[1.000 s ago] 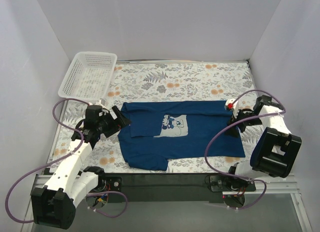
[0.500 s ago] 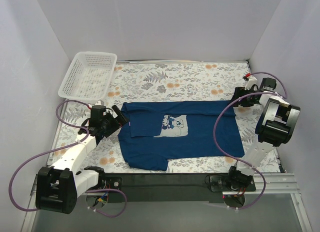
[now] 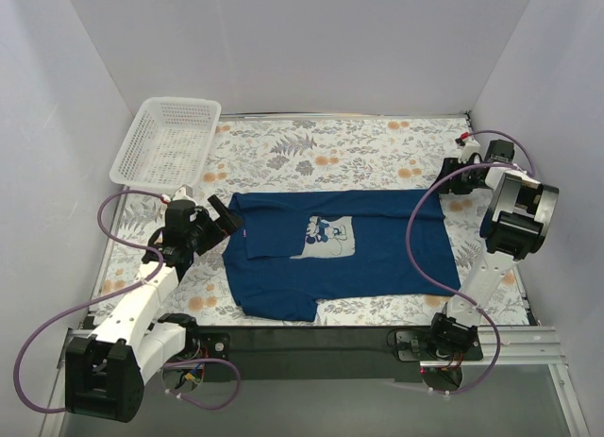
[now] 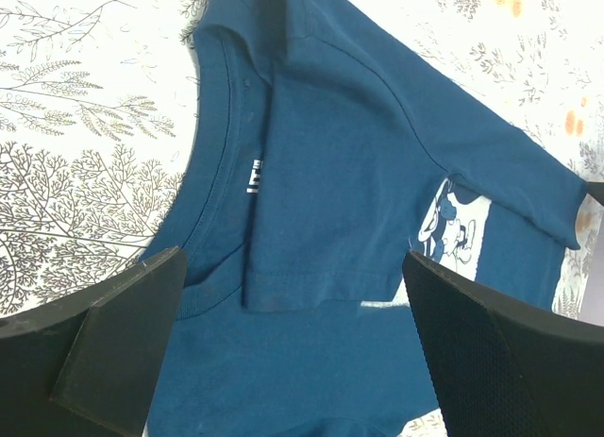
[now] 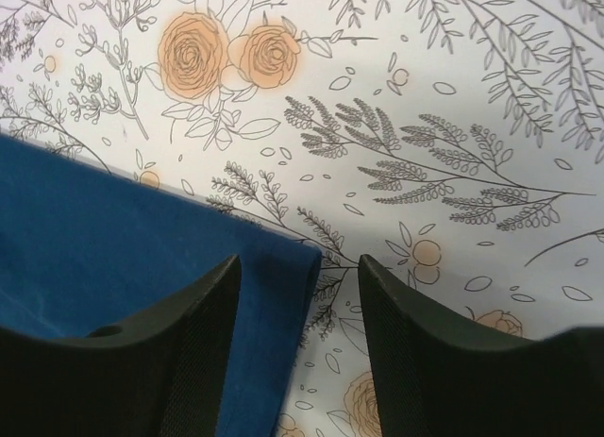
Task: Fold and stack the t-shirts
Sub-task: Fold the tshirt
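Hovering wide over t-shirt [image 4: 330, 173] collar edge, left claw [image 4: 293, 291]; right claw [image 5: 297, 267] parted above its corner, tablecloth [image 5: 453, 97] beyond.

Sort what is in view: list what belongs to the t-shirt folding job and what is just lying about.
Belongs to the job:
- navy t-shirt, lying flat, cartoon print facing up
- left gripper, open over the collar
- right gripper, open over a corner of the shirt

Just lying about:
- white mesh basket, far left corner
- flowered table cover
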You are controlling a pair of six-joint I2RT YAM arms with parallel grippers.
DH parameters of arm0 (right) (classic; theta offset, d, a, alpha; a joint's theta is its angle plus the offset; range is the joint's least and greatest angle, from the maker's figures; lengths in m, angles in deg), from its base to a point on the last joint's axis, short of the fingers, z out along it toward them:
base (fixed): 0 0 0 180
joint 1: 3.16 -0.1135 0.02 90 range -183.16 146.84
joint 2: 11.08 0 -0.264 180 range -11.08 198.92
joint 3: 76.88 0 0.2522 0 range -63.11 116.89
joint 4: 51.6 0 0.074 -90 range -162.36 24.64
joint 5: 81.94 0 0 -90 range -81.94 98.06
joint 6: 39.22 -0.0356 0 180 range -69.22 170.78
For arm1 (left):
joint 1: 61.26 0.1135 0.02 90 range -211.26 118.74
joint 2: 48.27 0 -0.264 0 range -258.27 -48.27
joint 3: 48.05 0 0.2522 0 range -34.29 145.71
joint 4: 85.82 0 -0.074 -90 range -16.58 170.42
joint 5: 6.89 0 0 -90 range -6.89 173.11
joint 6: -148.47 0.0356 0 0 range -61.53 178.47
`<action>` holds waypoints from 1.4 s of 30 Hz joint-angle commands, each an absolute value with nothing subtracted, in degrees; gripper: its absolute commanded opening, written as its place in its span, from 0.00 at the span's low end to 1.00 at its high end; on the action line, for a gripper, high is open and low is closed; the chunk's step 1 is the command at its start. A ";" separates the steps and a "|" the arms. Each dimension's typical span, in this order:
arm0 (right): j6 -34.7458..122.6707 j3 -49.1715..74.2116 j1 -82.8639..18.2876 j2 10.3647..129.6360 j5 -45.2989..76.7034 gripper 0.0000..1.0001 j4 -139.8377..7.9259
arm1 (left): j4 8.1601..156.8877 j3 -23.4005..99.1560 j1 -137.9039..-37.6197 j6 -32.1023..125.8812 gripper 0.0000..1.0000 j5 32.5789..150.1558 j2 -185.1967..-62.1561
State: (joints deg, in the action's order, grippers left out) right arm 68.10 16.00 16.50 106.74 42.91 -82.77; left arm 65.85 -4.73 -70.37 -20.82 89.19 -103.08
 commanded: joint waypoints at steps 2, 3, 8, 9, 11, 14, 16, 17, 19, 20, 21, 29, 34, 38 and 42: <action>71.78 15.90 15.74 107.84 43.57 0.44 -88.38 | 65.57 -5.46 -69.88 -20.45 0.91 89.61 -101.01; 72.13 15.55 15.74 107.75 43.57 0.41 -88.82 | 65.57 -5.55 -69.88 -20.46 0.91 89.61 -100.92; 72.84 15.55 15.74 107.05 43.48 0.18 -89.00 | 65.48 -5.90 -69.88 -20.72 0.91 89.17 -100.04; 72.66 16.07 15.74 107.13 43.74 0.13 -89.00 | 65.39 -6.08 -69.88 -20.81 0.91 89.08 -100.04; 72.05 18.09 15.65 107.48 44.62 0.03 -89.00 | 65.30 -6.17 -69.88 -20.81 0.91 88.82 -99.86; 70.74 22.13 15.65 108.79 45.50 0.01 -88.57 | 65.30 -6.17 -69.88 -20.72 0.91 88.47 -100.04; 70.03 26.07 15.65 110.03 45.76 0.01 -88.21 | 65.04 -5.82 -69.88 -20.46 0.91 88.12 -100.48; 69.16 27.57 15.65 111.69 45.94 0.01 -88.30 | 65.04 -5.55 -69.88 -20.28 0.91 87.59 -100.83; 68.36 30.74 15.56 113.54 46.03 0.01 -88.04 | 65.13 -5.11 -69.79 -19.93 0.91 87.24 -101.97; 67.83 33.89 15.56 115.38 45.94 0.01 -87.69 | 65.21 -4.50 -69.79 -19.58 0.91 87.15 -102.49; 66.96 35.48 15.47 116.44 45.86 0.01 -87.68 | 65.30 -4.24 -69.79 -19.49 0.91 86.80 -102.93; 63.18 53.75 13.98 127.42 44.01 0.02 -87.77 | 72.23 -3.97 -69.79 -19.40 0.89 92.75 -109.07; 64.39 53.89 13.80 125.16 42.52 0.40 -87.77 | 74.61 -5.46 -69.79 -25.61 0.83 98.30 -111.11; 68.79 44.94 13.80 114.82 41.11 0.58 -87.25 | 76.02 -8.45 -70.05 -29.15 0.76 98.06 -114.18; 73.17 34.55 13.80 106.01 40.75 0.64 -86.37 | 80.06 -4.26 -70.05 -27.67 0.71 92.53 -121.11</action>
